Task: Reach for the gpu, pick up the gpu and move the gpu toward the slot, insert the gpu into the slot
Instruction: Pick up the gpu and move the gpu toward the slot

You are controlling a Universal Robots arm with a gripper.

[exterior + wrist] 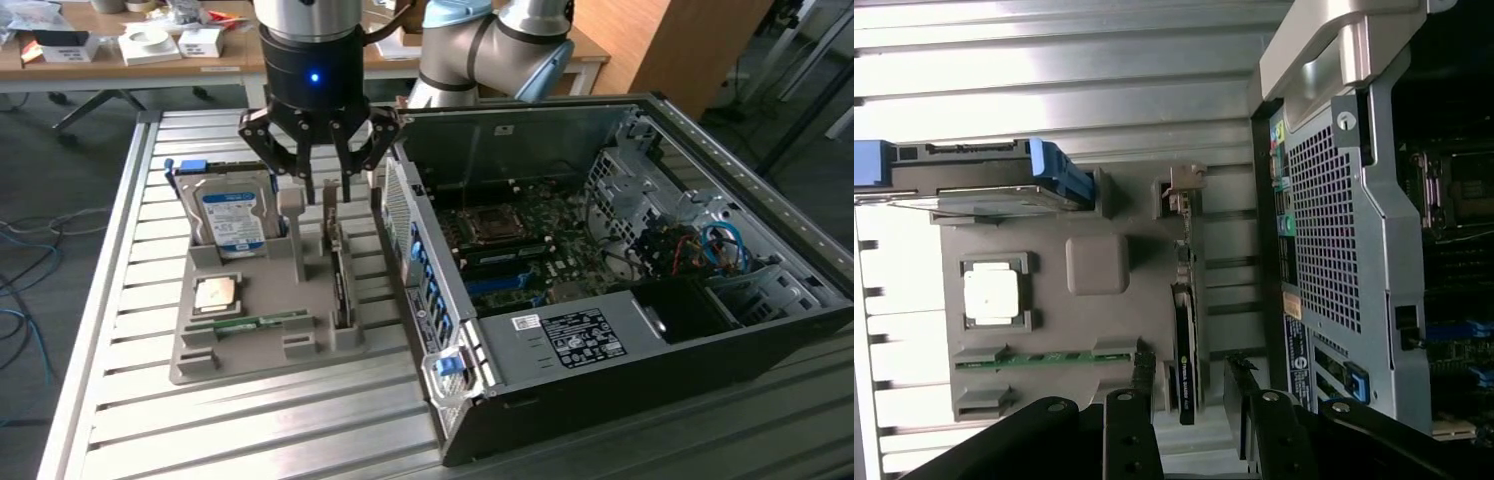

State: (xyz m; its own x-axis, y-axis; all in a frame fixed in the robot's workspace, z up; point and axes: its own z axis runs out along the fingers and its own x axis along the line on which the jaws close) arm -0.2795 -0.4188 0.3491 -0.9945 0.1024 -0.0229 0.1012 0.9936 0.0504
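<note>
Wrist view puts the gripper (1191,385) spread open with a finger on either side of the gpu (1184,365), which stands on edge in the grey holder (1054,320) just below, probably so its flat faces can be pinched.

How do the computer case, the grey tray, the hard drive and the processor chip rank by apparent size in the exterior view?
1. computer case
2. grey tray
3. hard drive
4. processor chip
No two look alike, so the order is clear.
</note>
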